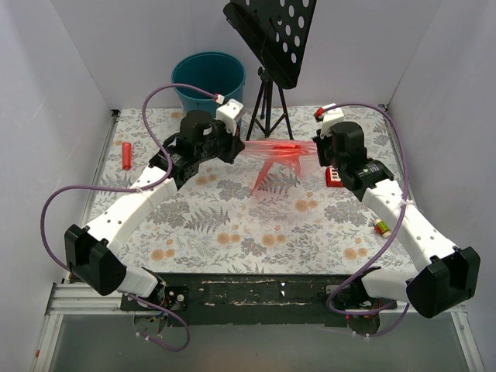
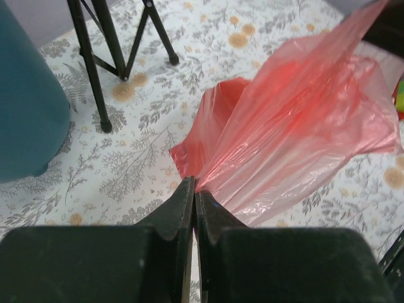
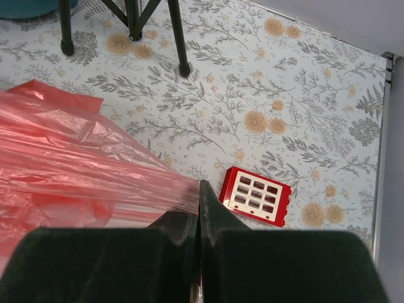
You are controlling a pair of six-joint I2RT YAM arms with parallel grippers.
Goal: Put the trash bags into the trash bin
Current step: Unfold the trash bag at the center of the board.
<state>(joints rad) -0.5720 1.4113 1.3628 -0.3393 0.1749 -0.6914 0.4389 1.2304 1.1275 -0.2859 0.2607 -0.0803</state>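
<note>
Well off to the outer side of the left hand (image 1: 237,149), a small red cylinder (image 1: 126,155) lies on the floral surface (image 1: 232,225), no part of the job. Beyond that hand and a little to its left stands the teal trash bin (image 1: 208,87), upright, with nothing red showing in it as far as the overhead view reveals. The left hand is fully closed, its black fingertips pinching a gathered corner of the red trash bag (image 1: 275,155); its wrist view shows the film fanning out from the pinch. Between the two hands the bag stretches as a thin translucent band above the surface, a loose fold drooping below the middle; whether that fold touches the surface I cannot tell. Just beyond the bag stand the legs of a black music stand (image 1: 267,108), beside the bin. The right hand (image 1: 318,151) is likewise closed tight on the bag's opposite end, film bunched at its fingertips. Just beside that hand a red square toy (image 3: 255,196) with dark square holes in its white face rests on the surface, and nearer its arm's base lies a small spool (image 1: 381,226). By my reading the pick-up is done, with both ends held; carrying the bag back over the bin's rim, clear of the stand's legs, and letting go are left.
</note>
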